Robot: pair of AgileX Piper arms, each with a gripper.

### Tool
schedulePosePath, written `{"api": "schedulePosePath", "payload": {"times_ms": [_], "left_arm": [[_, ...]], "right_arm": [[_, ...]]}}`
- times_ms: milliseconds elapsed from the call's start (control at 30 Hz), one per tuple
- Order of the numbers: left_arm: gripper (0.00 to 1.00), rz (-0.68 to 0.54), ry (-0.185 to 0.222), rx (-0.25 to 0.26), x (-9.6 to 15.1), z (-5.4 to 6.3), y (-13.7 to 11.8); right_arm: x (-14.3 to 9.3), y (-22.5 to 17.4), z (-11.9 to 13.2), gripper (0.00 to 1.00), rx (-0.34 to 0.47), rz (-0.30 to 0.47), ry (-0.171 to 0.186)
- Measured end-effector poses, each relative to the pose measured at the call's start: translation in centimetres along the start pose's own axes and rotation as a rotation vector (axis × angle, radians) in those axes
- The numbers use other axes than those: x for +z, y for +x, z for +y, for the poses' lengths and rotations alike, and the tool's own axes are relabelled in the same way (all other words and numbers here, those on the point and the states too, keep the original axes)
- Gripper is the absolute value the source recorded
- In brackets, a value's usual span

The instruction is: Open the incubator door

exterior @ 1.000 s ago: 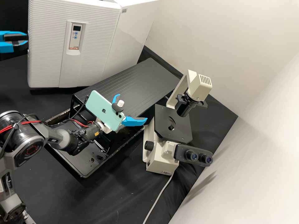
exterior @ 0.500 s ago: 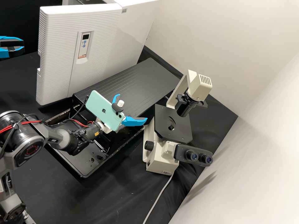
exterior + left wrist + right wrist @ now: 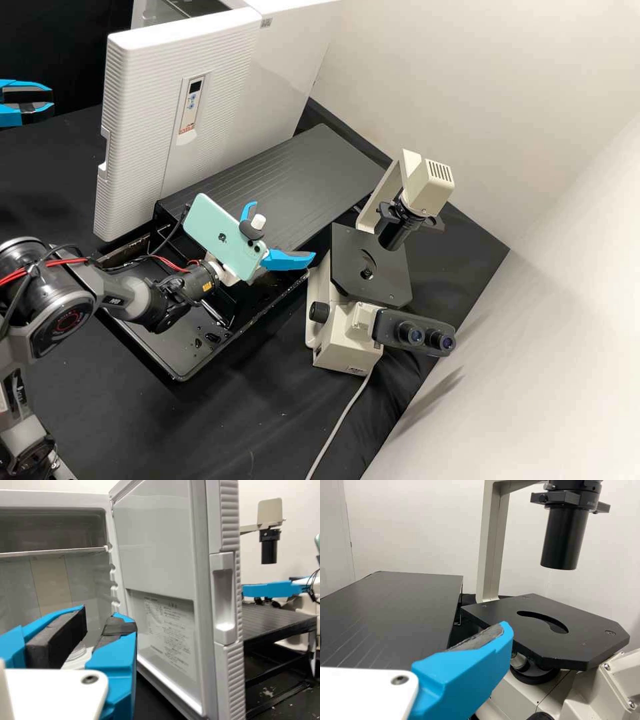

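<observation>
One open door (image 3: 143, 153) partly hides the incubator (image 3: 287, 67).

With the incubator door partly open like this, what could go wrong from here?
The incubator door stands close to the black stand; opened further, it might bump the stand or the phone on the right arm. The left hand is off the door, so with neither hand steadying it, it could perhaps swing unchecked.
</observation>
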Motion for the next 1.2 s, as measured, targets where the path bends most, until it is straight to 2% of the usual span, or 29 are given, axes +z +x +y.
{"api": "schedulePosePath", "payload": {"times_ms": [167, 333, 533, 833, 967, 1200], "left_arm": [[0.00, 0.051, 0.035, 0.047, -0.5, 0.2, 0.0], [0.00, 0.113, 0.013, 0.095, -1.0, 0.1, -0.1], [0.00, 0.090, -0.003, 0.081, -0.7, -0.4, 0.1], [0.00, 0.085, -0.025, 0.093, -0.6, -0.4, 0.4], [0.00, 0.081, -0.017, 0.092, -0.6, -0.5, 0.5], [0.00, 0.084, -0.048, 0.112, -0.5, -0.5, 0.9]], "right_arm": [[0.0, 0.0, 0.0, 1.00, 0.000, 0.000, 0.000], [0.0, 0.0, 0.0, 1.00, 0.000, 0.000, 0.000], [0.0, 0.0, 0.0, 1.00, 0.000, 0.000, 0.000], [0.0, 0.0, 0.0, 1.00, 0.000, 0.000, 0.000], [0.0, 0.0, 0.0, 1.00, 0.000, 0.000, 0.000], [0.0, 0.0, 0.0, 1.00, 0.000, 0.000, 0.000]]}}
